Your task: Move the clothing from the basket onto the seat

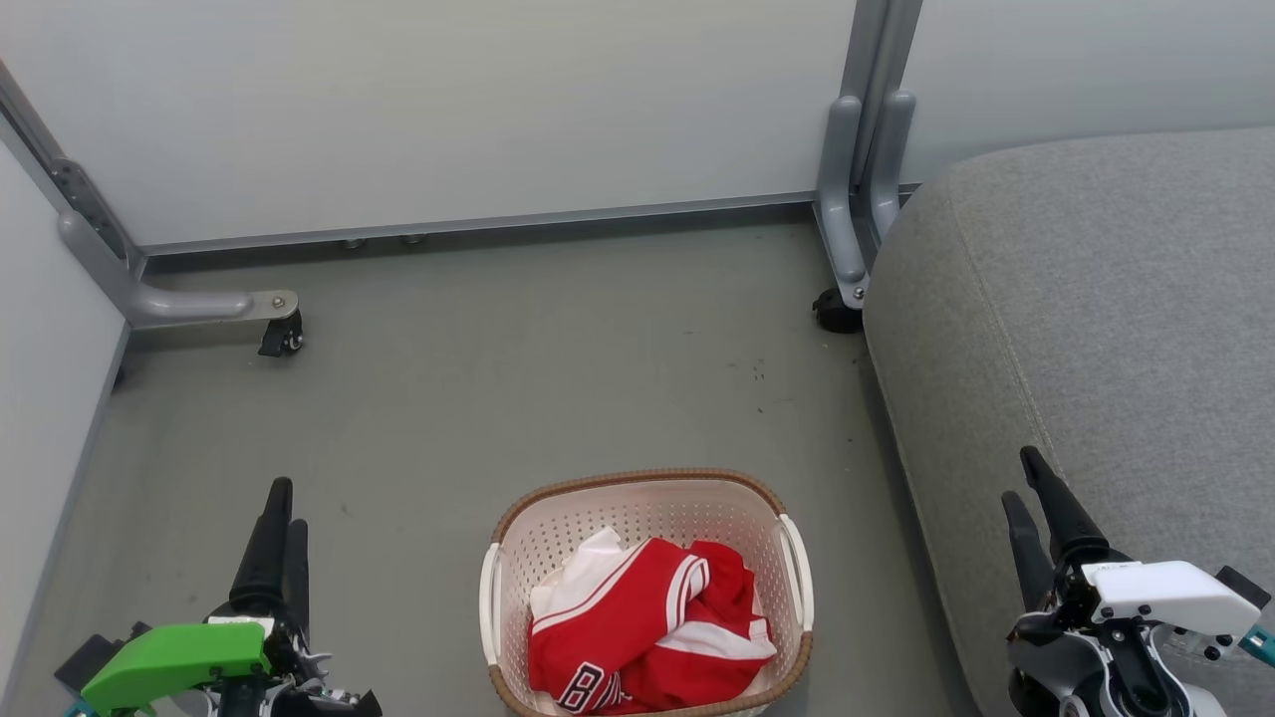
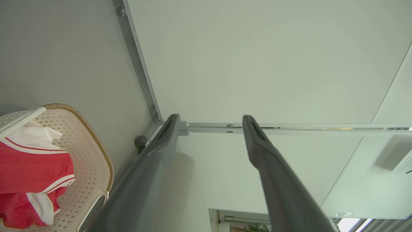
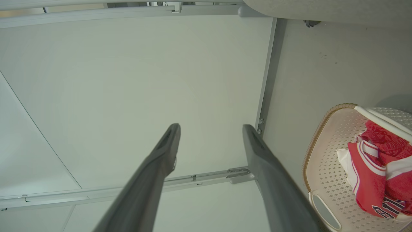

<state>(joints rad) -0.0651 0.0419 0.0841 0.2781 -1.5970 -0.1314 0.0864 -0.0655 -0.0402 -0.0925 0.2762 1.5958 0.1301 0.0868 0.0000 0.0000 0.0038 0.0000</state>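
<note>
Jersey (image 1: 647, 627), red with white trim, one item. It lies crumpled in a loose heap inside the basket (image 1: 637, 476), filling the near half; the far part of the perforated bottom is bare. Dark lettering shows on the near-left fold. Nothing grips it. The raised folds probably offer a pinch point from above.

Basket, cream with a brown rim and white side handles. It stands upright on the floor (image 1: 498, 349), between the two grippers, near the seat's left side but not touching it. That closeness likely keeps the carry short.

Seat (image 1: 1096, 299), a large grey cushion along the floor's right edge. The visible top is bare, so there is room to lay the jersey down. It appears to sit higher than the basket rim, so the jersey would need lifting clear first.

Left gripper (image 1: 289, 505), green casing, hangs over the floor to the left of the basket, well apart from it. The left wrist view (image 2: 209, 119) shows its jaws spread with nothing between them.

Right gripper (image 1: 1020, 476), white casing, hangs over the seat's near-left edge. Its jaws are likewise parted and empty (image 3: 210, 127).

Both point toward the wall panels (image 1: 448, 100), not at the basket. This reads as a ready pose, with transfer not yet begun.

Casters (image 1: 282, 339) stand on the panel frame at the floor's far corners.
</note>
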